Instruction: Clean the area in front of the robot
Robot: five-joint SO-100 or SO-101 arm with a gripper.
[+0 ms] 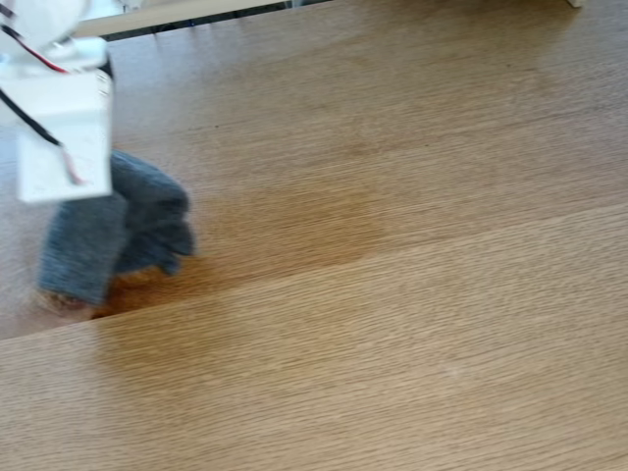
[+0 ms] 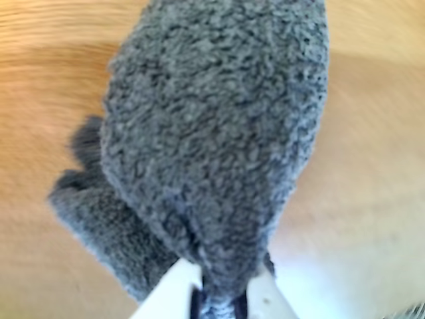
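The robot's white arm, with red and black wires, hangs over the far left of the light-oak tabletop in the fixed view. A fuzzy dark-grey cloth droops from it, and its lower end touches the wood. In the wrist view the cloth bulges ahead of the camera. It is pinched at the bottom between the white jaws of my gripper, which is shut on it. A darker brownish patch lies on the table to the right of the cloth. In the fixed view the cloth hides the jaw tips.
A white wooden frame runs along the table's far edge at the top left of the fixed view. Bare wood stretches to the right of the cloth and toward the camera.
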